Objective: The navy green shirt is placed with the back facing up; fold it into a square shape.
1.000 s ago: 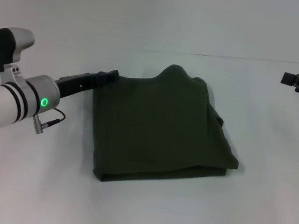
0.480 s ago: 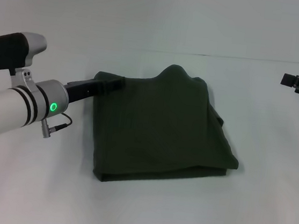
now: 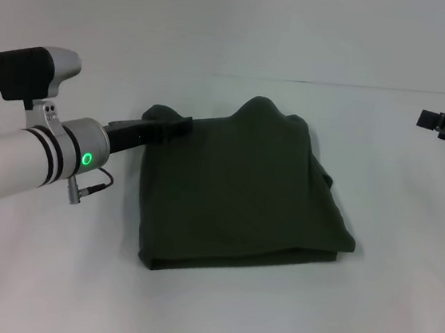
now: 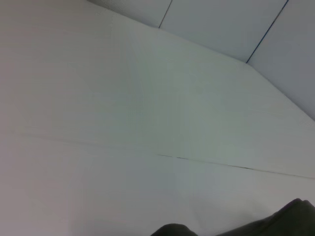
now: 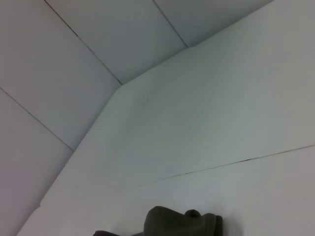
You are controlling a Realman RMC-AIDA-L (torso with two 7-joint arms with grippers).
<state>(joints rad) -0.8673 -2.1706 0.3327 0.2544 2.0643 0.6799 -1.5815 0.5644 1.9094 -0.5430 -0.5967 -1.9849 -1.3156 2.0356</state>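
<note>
White table (image 3: pixel 213 318) bears the folded navy green shirt (image 3: pixel 240 189), no lettering showing; left gripper (image 3: pixel 181 124) is open at its corner

You've got a plain white table (image 3: pixel 213 318) filling the whole work area, matte, with one thin dark seam running across its far part. Lying directly on it, about centre, is the navy green shirt (image 3: pixel 239 193), folded into a rough rectangle, plain side up. Its near edge shows stacked layers; its far edge bunches into a soft hump. The fabric lies flat against the table on the near and right sides.
</note>
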